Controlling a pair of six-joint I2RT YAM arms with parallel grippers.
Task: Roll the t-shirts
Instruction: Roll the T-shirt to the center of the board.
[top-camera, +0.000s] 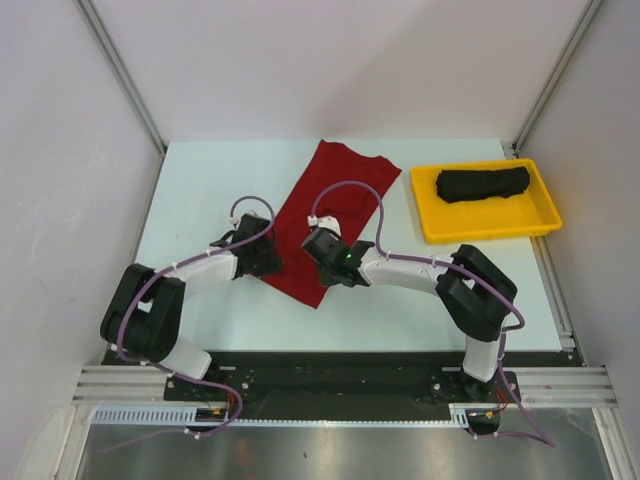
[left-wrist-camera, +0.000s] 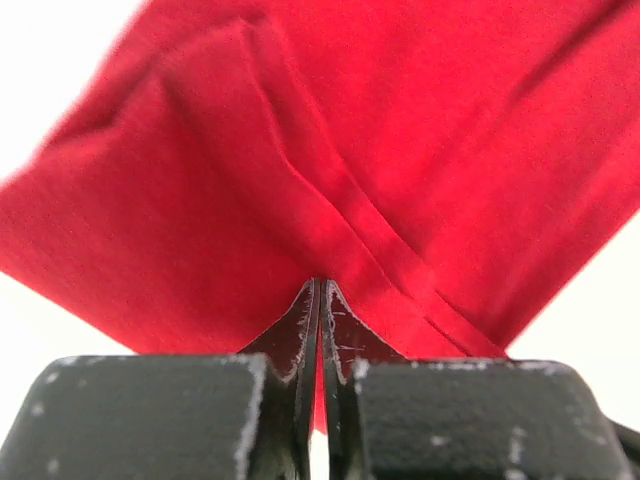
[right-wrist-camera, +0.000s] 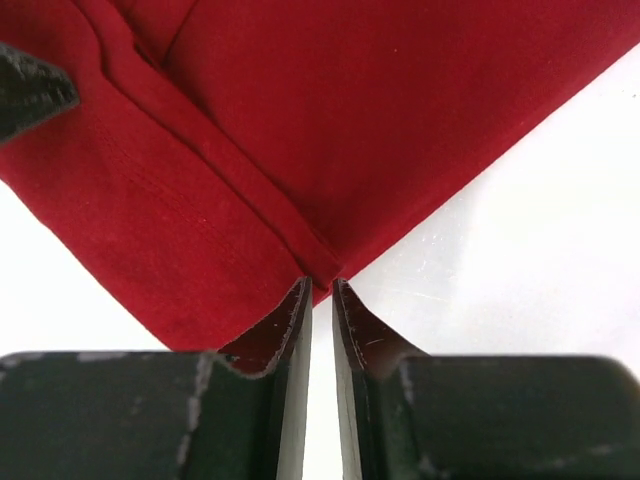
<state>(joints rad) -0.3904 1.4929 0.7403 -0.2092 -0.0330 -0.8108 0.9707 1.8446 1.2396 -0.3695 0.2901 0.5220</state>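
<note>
The deep red t-shirt (top-camera: 330, 215) lies folded into a long strip, running diagonally across the middle of the white table. My left gripper (top-camera: 268, 256) is at its near left edge, shut on the red cloth (left-wrist-camera: 330, 190), which shows in the thin slit between the jaws. My right gripper (top-camera: 322, 262) is at the near right edge. Its jaws stand a narrow gap apart, pinching the hemmed corner of the red t-shirt (right-wrist-camera: 300, 130) at the very tips. The black t-shirt (top-camera: 484, 184) lies rolled up in the yellow tray (top-camera: 432, 222).
The yellow tray stands at the back right of the table. White walls and metal posts close in the table on three sides. The tip of the left gripper (right-wrist-camera: 30, 90) shows at the upper left of the right wrist view.
</note>
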